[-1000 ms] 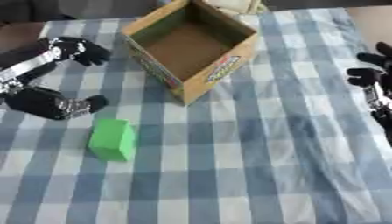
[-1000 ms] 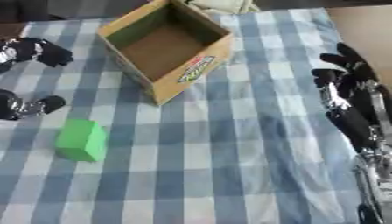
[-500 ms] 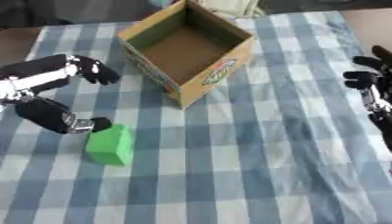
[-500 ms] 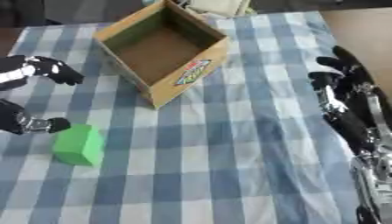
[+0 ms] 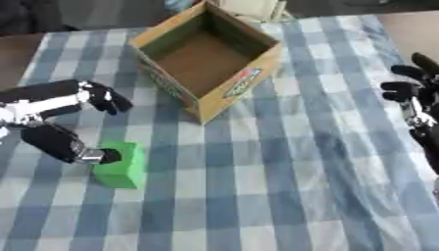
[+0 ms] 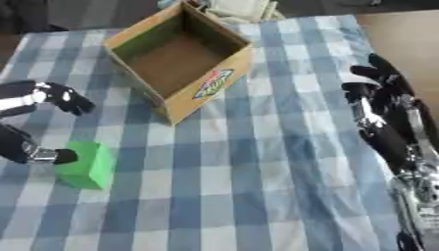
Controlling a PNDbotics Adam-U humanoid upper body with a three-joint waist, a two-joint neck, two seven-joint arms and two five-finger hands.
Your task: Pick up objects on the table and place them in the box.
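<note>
My left hand [image 5: 60,122] sits at the left side of the counter [image 5: 283,166], which is covered in a blue-and-white checked cloth. Fingers and thumb are spread wide, clamped on nothing. The thumb tip hovers over the left upper edge of the green block [image 5: 120,164]; the fingers [image 5: 107,98] reach out above it, apart from the block, pointing toward the box. The block lies flat on the cloth, near the left edge and nearer to me than the box. The cardboard box [image 5: 206,56] stands open-topped at the far centre of the counter, turned cornerwise, inside brown and empty, a coloured logo on its right-facing wall. Block and box are well apart. My right hand [image 6: 381,105] rests idle at the right edge of the counter, fingers straight and pointing left, holding nothing.
</note>
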